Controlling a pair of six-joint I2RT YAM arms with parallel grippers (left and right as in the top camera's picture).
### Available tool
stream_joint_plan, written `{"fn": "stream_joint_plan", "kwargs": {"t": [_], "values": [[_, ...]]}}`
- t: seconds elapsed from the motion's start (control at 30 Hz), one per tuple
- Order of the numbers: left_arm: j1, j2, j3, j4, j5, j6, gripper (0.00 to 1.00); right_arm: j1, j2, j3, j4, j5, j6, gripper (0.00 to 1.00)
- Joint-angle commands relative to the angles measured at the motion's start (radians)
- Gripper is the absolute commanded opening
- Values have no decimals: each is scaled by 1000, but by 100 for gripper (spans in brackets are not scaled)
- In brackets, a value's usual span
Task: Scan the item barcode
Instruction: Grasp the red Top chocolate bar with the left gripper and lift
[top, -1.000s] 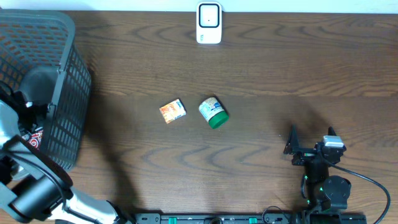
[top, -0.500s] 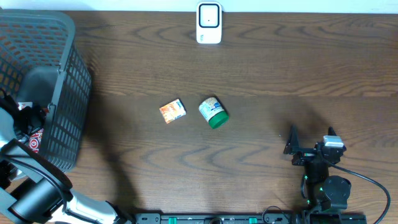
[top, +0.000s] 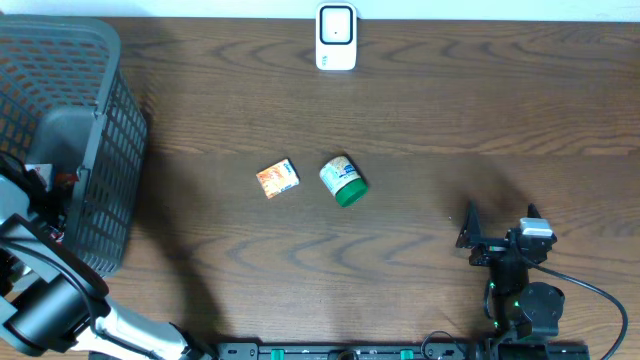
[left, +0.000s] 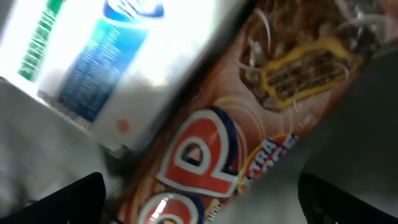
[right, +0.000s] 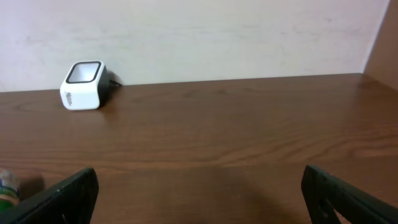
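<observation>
A dark brown, wood-grain worktop (top: 450, 110) fills the overhead frame, with soft, blurred shadows on it at the left and lower right. In the right wrist view, a plain off-white wall (right: 217, 37) rises behind its far edge. A brownish panel (right: 385, 37) stands at the upper right.

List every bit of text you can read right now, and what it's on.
"P": large red letter on the packet; its other print is blurred.
White box: green and blue print, too blurred.
Orange box, jar, scanner: too small to read.
</observation>
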Motion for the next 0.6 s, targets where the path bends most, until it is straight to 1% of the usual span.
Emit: {"fn": "stream_joint_plan", "kwargs": {"t": [0.0,0.1,0.17,0.23,0.4,0.5,0.57], "values": [[3,21,-36,16,0,9,99,8,-7,-1,-4,3,-12,99],[3,21,-50,38,1,9,96,8,-7,-1,-4,3,-12,99],[3,21,-64,58,5,8,89,8,-7,-1,-4,2,-12,99],[3,22,-84,87,42,9,84,8,-7,-1,-4,2,-12,99],[3,22,-119,137,68,9,80,8,-7,-1,-4,2,-12,99],[3,22,-122,147,68,9,68,8,-7,-1,-4,3,-12,99],[3,22,-122,149,68,9,63,8,-7,-1,-4,3,-12,99]]}}
